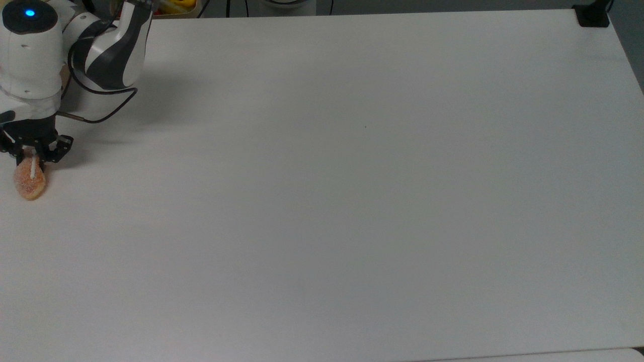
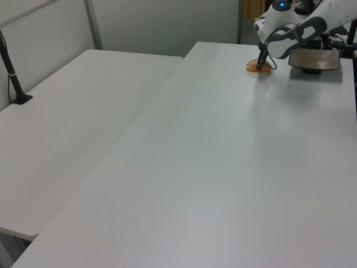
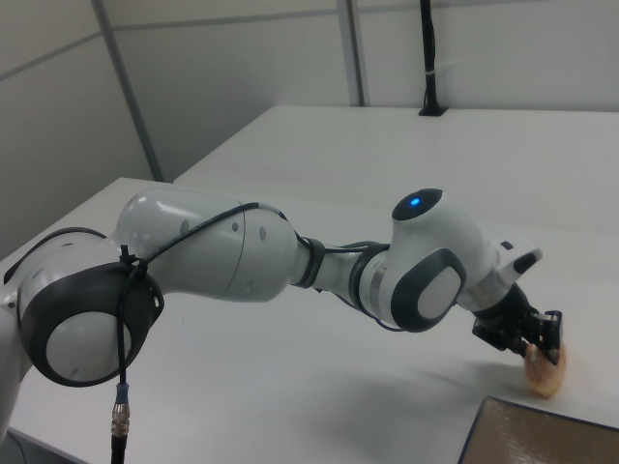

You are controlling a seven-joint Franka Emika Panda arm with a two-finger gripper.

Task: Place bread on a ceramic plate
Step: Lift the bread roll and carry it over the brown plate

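Where the white surface [image 1: 322, 201] meets the top view's left edge, the bread [image 1: 30, 182] is seen lying on it, gripped at its upper end by the gripper [image 1: 32, 152], whose fingers [image 3: 551, 340] are closed narrowly against the roll's sides (white stripe between them). Off the bread, the ceramic plate [image 2: 315, 58] is seen at the left view's right, near but apart.
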